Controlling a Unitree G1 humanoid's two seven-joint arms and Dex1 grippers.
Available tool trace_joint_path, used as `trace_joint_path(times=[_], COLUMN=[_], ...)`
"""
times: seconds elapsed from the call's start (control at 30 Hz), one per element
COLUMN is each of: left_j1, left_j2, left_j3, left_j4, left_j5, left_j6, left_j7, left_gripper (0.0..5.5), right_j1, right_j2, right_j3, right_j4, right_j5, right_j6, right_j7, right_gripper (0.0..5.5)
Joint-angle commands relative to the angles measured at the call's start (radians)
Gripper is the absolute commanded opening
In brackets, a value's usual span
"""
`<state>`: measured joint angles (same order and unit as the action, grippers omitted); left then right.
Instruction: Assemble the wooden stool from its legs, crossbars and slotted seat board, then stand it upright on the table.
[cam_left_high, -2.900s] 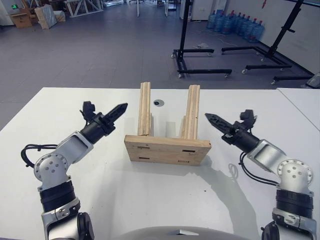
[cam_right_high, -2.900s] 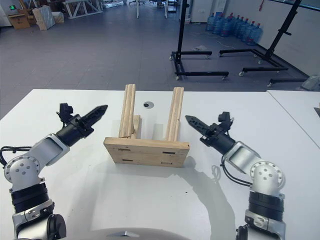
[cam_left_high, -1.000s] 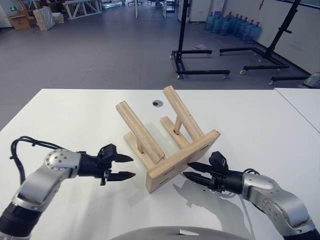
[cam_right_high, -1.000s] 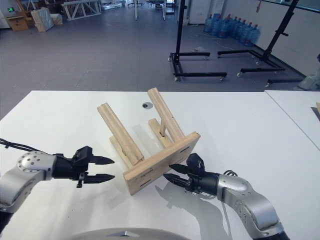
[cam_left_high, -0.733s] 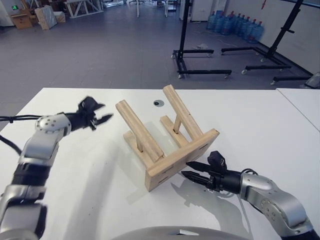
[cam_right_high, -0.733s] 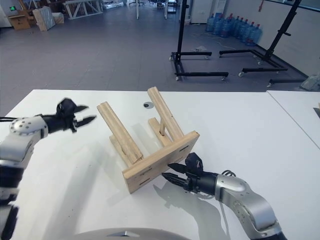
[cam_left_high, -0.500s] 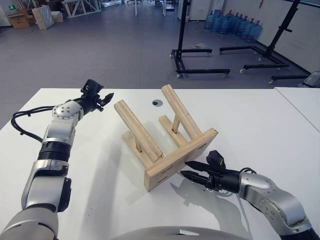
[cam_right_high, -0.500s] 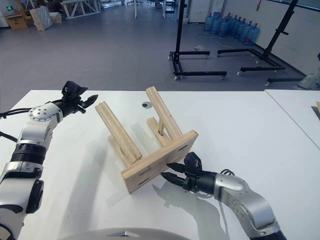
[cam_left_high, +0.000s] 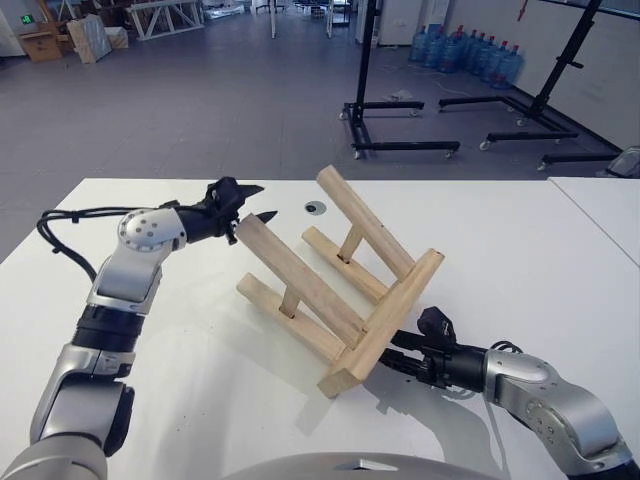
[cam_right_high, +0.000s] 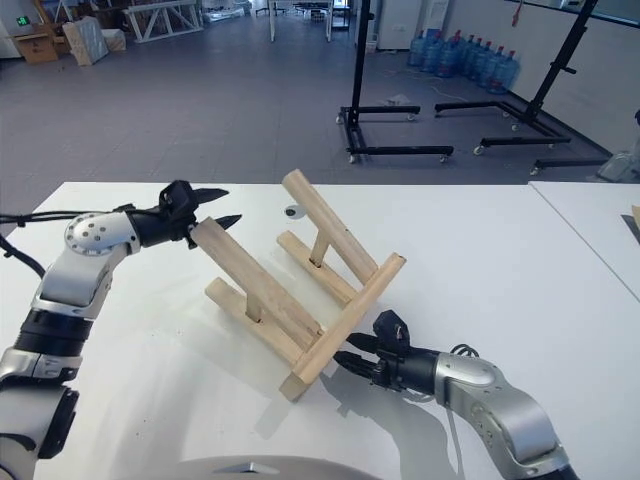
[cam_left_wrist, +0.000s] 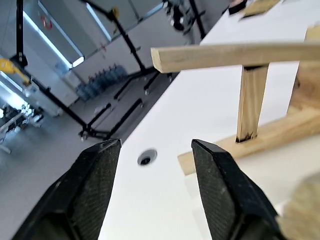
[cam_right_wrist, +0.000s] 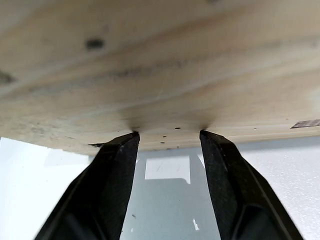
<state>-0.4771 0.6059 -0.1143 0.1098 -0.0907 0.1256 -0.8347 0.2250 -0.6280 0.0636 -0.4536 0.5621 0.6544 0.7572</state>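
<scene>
White table (cam_left_high: 520, 230) holds the assembled wooden stool (cam_left_high: 345, 262), tipped steeper than half a second ago, seat board (cam_left_high: 385, 320) up on one corner. Right gripper (cam_right_high: 348, 362), fingers spread, presses the board; left gripper (cam_left_high: 264, 202), also spread, has reached a leg (cam_left_high: 300, 275) end, so uprighting looks under way.

Your left arm (cam_left_high: 122, 285), at the left of the head view, shows silver-grey rounded joint housings, one with a ring of small dark screws on its round cap. They are linked by black banded segments, and a black cable (cam_left_high: 70, 214) loops off the upper end. Your right arm (cam_left_high: 545, 390), at lower right, wears the same silver shell behind a black wrist, a thin black cable (cam_left_high: 500, 347) arching above it. The left gripper (cam_left_wrist: 155, 145) and right gripper (cam_right_wrist: 168, 136) both carry matte black fingers, broad at the base and tapering to points.
</scene>
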Motion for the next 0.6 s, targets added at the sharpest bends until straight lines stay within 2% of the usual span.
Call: trace_joint_path(times=[0.03,0.17,0.27,0.33,0.47,0.6], left_j1=[0.097,0.085,0.077,0.084,0.051,-0.001], left_j2=[-0.063,-0.076,-0.025,0.010,0.042,0.025], left_j3=[-0.099,-0.008,0.080,0.117,0.162,0.175], left_j4=[0.072,0.079,0.081,0.080,0.130,0.172], left_j5=[0.103,0.053,0.020,0.010,0.002,0.007], left_j6=[0.005,0.048,0.068,0.073,0.081,0.075], left_j7=[0.076,0.156,0.164,0.153,0.147,0.180], left_gripper=[2.60,2.60,2.60,2.60,2.60,2.60], right_j1=[-0.030,-0.035,0.012,0.031,0.029,0.018], right_j2=[0.035,0.040,0.040,0.025,0.027,0.032], right_j3=[0.013,-0.033,-0.176,-0.225,-0.238,-0.220], right_j4=[-0.042,-0.053,-0.078,-0.073,-0.088,-0.092], right_j5=[0.022,0.050,0.212,0.250,0.284,0.287], right_j6=[-0.013,-0.004,0.060,0.075,0.096,0.100], right_j7=[0.000,-0.006,-0.008,-0.009,-0.029,-0.038], right_gripper=[2.23,2.23,2.23,2.23,2.23,2.23])
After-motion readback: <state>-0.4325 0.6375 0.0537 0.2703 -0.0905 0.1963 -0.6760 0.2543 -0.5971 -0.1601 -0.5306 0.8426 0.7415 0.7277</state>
